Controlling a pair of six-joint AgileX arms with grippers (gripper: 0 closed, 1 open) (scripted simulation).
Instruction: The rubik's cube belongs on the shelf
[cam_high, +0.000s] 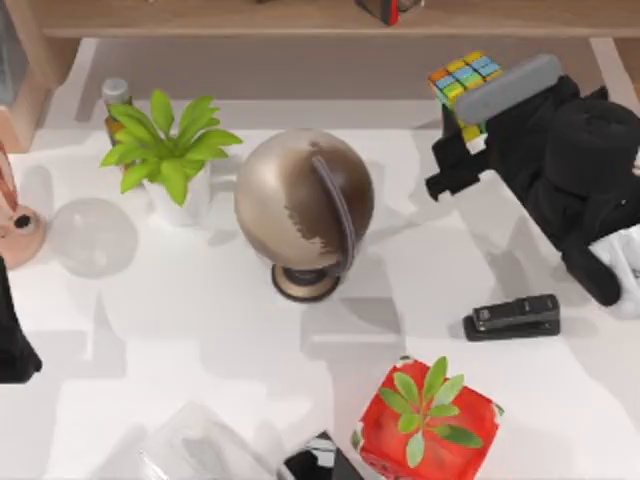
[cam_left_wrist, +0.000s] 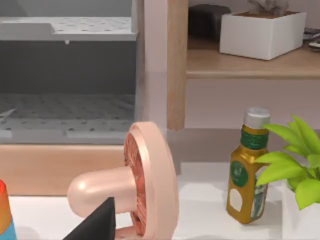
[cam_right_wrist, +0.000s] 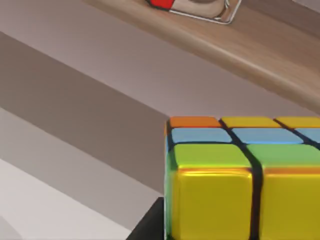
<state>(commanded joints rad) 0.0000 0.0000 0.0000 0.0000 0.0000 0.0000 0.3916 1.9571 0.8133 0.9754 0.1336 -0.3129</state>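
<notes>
Shelf (cam_high: 250, 18) along far edge. Rubik's cube (cam_high: 463, 82) at right rear, below shelf, held in right gripper (cam_high: 475, 105). Globe (cam_high: 303, 200) at table centre; potted plant (cam_high: 170, 150) left of it, bottle (cam_high: 114, 100) behind plant. Stapler (cam_high: 513, 317) right of globe, nearer front. Patterned box (cam_high: 428, 425) at front right.

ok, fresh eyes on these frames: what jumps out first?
The big brown-and-cream globe on its dark stand at the table's centre dominates the top view. Next, the small multicoloured rubik's cube held up by the right gripper at the table's far right, just short of the long light-tan wooden shelf. The red patterned box with green leaves sits at the near edge.
</notes>
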